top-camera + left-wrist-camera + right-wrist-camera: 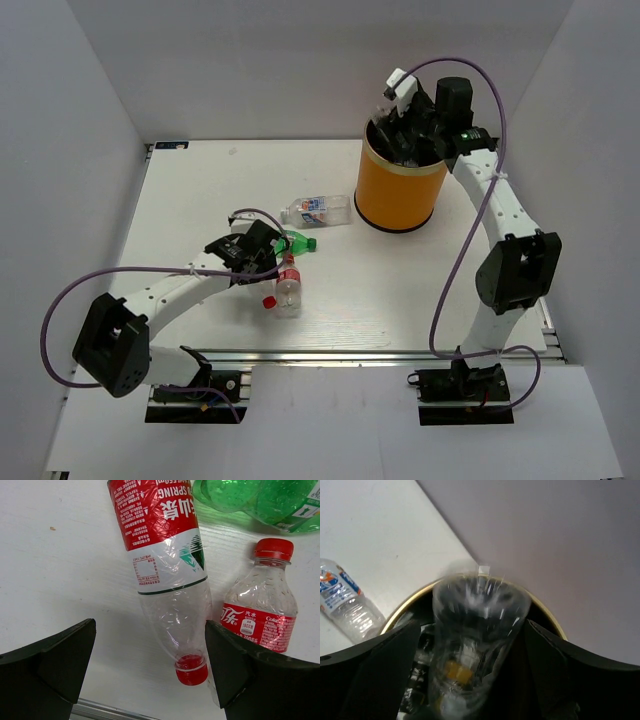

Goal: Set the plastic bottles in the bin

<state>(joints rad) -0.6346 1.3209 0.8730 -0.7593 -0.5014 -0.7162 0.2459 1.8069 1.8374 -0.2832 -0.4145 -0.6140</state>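
The orange bin (400, 195) stands at the back right, its gold rim (402, 609) below my right gripper (472, 675). That gripper (402, 128) hangs open over the bin's mouth. A blurred clear bottle (477, 630) is between its fingers with gaps at both sides. My left gripper (150, 665) is open low over the table, straddling the neck and red cap (191, 670) of a lying red-labelled bottle (165, 555). Beside it lie a cola bottle (262, 610) and a green bottle (260, 500). A blue-labelled bottle (315, 210) lies left of the bin.
Several bottles lie dark inside the bin under the falling one. The table's near metal edge (110, 711) runs just below my left fingers. White walls close in the table on three sides.
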